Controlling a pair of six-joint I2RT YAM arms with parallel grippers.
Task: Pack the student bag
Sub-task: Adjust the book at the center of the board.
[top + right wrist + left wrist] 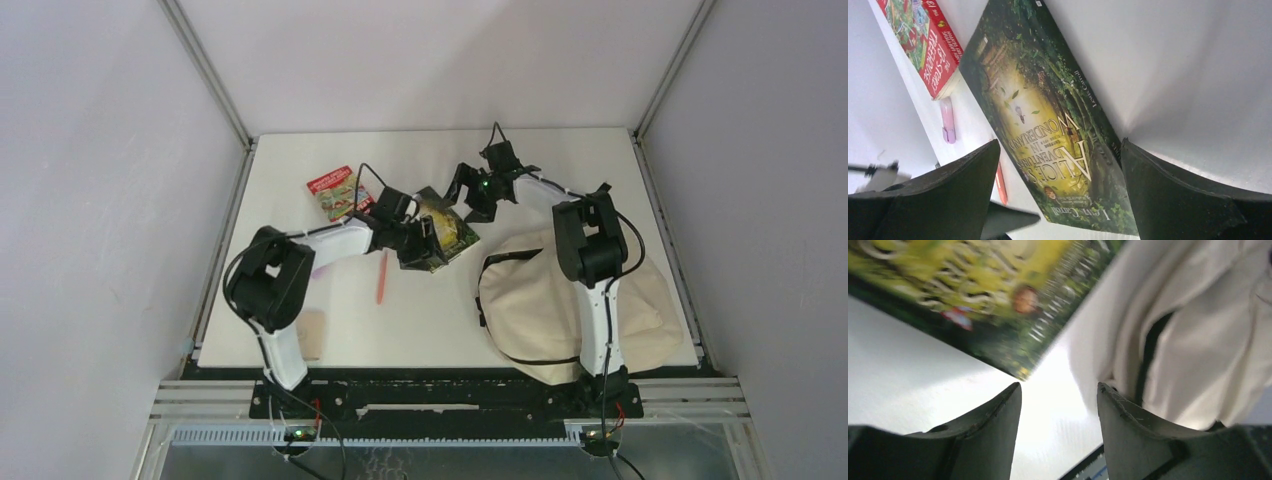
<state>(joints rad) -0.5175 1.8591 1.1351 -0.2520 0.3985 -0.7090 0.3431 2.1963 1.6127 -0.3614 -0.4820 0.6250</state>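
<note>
The student bag [545, 300], cream canvas with black straps, lies at the front right under my right arm; it also fills the right of the left wrist view [1198, 340]. A green Alice in Wonderland book [447, 235] lies mid-table. My left gripper [424, 245] is at the book's near-left edge. It is open [1058, 385], with bare table between its fingers and the book's corner [998, 305] just beyond the tips. My right gripper [470, 203] hovers over the book's far-right side. It is wide open [1059, 142] and the book's cover [1048, 130] shows between its fingers.
A red book [335, 193] lies to the left of the green one, also seen in the right wrist view [923, 40]. An orange-red pen [381, 277] lies in front of the books. A small pink item [948, 120] sits beside the red book.
</note>
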